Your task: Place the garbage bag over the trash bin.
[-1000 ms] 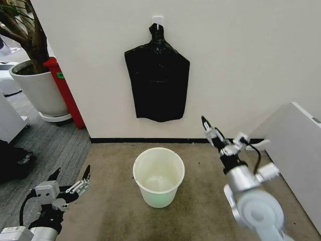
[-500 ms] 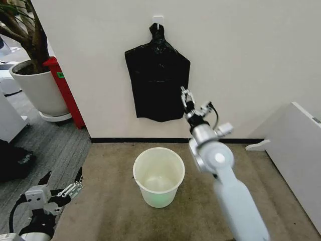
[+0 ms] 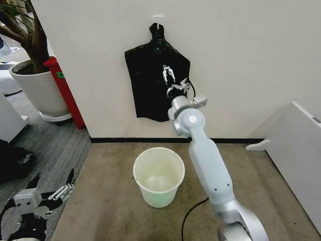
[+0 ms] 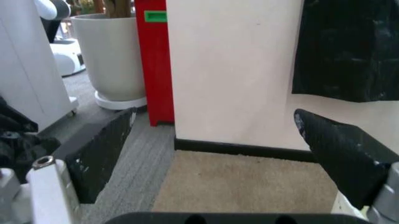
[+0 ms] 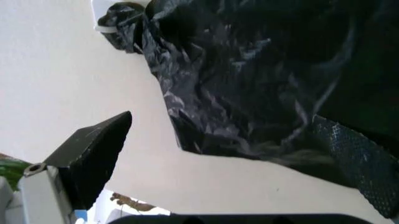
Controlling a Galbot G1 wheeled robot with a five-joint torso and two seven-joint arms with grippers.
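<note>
Rising behind the right end effector [image 3: 169, 73]: the pale wall [image 3: 241, 60]. Spreading well below it: the brown carpeted floor [image 3: 110, 165].

Hanging flat on that wall from a white hook [image 3: 157, 19] above the end effector: a black bag bundle [image 3: 148, 85], knotted at its top. Hovering against the bundle's upper right part with both fingers spread apart and gripping nothing. From the right wrist view, crinkled glossy plastic [image 5: 249, 70] lying just ahead of the open fingers, with the knot off to one side. Not possible to tell whether the fingertips are touching the film.

Sitting on the floor well below the right end effector, upright and unlined: the trash bin [image 3: 142, 191].

Waiting lower and far to the left of the right end effector, well above the floor: the left end effector [image 3: 55, 175], fingers also wide open and holding nothing.

Judging the step in hand as taking the garbage bag from this hanging bundle. Doing it well probably means:
- closing on a single raised crease of the front layer, not on the whole stack;
- pinching away from the knot, where the layers are likely bound tight;
- easing in gently, since pressing thin film against a hard wall could let it slide out;
- pulling outward and downward, so that one sheet peels free without tearing.
</note>
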